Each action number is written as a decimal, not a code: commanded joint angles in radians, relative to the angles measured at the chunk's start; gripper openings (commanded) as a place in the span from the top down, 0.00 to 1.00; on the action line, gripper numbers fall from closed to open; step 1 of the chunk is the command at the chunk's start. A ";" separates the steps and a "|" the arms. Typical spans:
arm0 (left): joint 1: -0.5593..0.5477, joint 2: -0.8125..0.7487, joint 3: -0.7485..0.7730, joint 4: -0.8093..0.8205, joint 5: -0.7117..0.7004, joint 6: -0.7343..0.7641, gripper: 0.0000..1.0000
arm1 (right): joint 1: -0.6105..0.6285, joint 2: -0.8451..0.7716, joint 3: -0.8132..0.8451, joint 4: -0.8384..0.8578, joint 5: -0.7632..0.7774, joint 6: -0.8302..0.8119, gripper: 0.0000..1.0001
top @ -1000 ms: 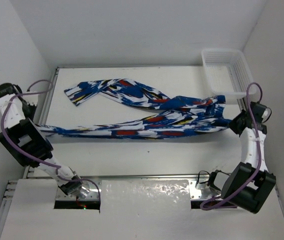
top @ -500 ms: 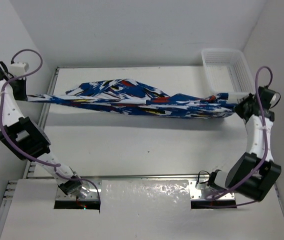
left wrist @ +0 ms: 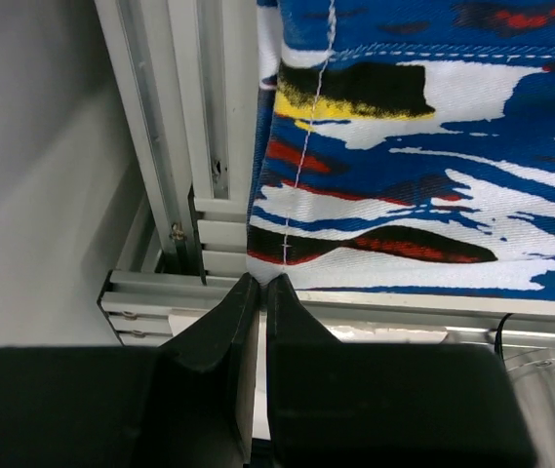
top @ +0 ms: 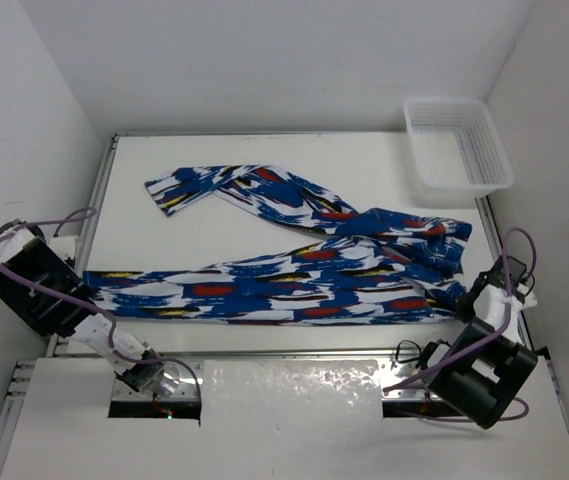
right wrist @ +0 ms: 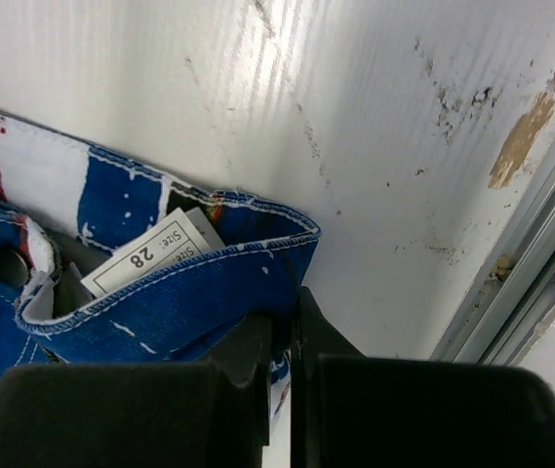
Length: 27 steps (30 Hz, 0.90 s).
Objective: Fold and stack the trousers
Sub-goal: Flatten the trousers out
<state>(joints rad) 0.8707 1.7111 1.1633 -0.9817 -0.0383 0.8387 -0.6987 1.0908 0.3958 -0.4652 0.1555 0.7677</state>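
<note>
The left gripper (left wrist: 263,283) is closed, its tips pinched on a leg end of the trousers (top: 294,285). The right gripper (right wrist: 285,310) is clamped on the waistband (right wrist: 189,283) (a size 28 label (right wrist: 150,255) is seen inside). The trousers are spread across the white table (top: 264,160).

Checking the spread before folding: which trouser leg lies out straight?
The near leg, stretched flat along the front edge to the left gripper; the far leg bends away toward the back left.

Bright, diffuse light; shadows faint. Top view sharp; mild glare on plate (top: 294,385). Wrist views: fingers (left wrist: 214,331) dark, soft-focus; trousers (left wrist: 404,146) beyond fingertips sharp.
</note>
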 commanded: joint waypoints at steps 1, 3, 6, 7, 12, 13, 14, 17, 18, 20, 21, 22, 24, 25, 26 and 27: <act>-0.002 -0.031 0.007 0.089 -0.006 0.051 1.00 | -0.005 0.012 0.095 0.034 0.088 -0.010 1.00; -0.002 -0.038 0.010 0.084 0.008 0.051 1.00 | -0.004 0.011 0.115 0.017 0.119 -0.025 1.00; -0.003 -0.041 0.007 0.075 -0.009 0.063 1.00 | -0.004 0.006 0.129 -0.018 0.142 -0.021 1.00; -0.002 -0.042 0.003 0.074 -0.020 0.063 1.00 | -0.004 0.004 0.127 -0.024 0.145 -0.016 1.00; -0.002 -0.039 -0.007 0.054 -0.075 0.069 0.60 | -0.004 -0.014 0.133 -0.075 0.209 0.001 0.34; -0.002 -0.036 -0.001 0.046 -0.078 0.068 0.47 | -0.004 -0.014 0.143 -0.084 0.222 0.001 0.24; -0.002 -0.031 0.031 0.035 -0.077 0.060 0.29 | -0.004 -0.014 0.155 -0.093 0.231 -0.002 0.19; -0.010 -0.008 0.166 -0.064 0.020 0.027 0.18 | 0.017 -0.014 0.221 -0.118 0.268 -0.027 0.14; -0.018 -0.004 0.209 -0.090 0.120 0.022 0.18 | 0.030 -0.015 0.262 -0.127 0.274 -0.033 0.14; -0.083 -0.011 0.298 -0.124 0.199 0.011 0.20 | 0.085 -0.034 0.300 -0.130 0.306 -0.057 0.14; -0.123 -0.030 0.312 -0.114 0.219 0.004 0.22 | 0.111 -0.046 0.336 -0.122 0.326 -0.068 0.14; -0.212 -0.039 0.314 -0.097 0.206 -0.019 0.30 | 0.164 -0.060 0.351 -0.118 0.376 -0.077 0.15; -0.297 -0.041 0.297 -0.048 0.135 -0.038 0.39 | 0.205 -0.110 0.385 -0.092 0.417 -0.110 0.15; -0.346 -0.030 0.277 -0.042 0.105 -0.055 0.44 | 0.220 -0.126 0.394 -0.079 0.423 -0.120 0.16; -0.351 -0.015 0.273 -0.040 0.068 -0.070 0.44 | 0.223 -0.155 0.400 -0.063 0.411 -0.154 0.16; -0.342 0.026 0.262 -0.043 0.052 -0.090 0.46 | 0.228 -0.167 0.403 -0.025 0.394 -0.177 0.17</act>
<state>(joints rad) 0.5510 1.6978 1.4559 -0.9993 0.0467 0.8070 -0.4835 0.9752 0.7597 -0.5652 0.4927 0.6701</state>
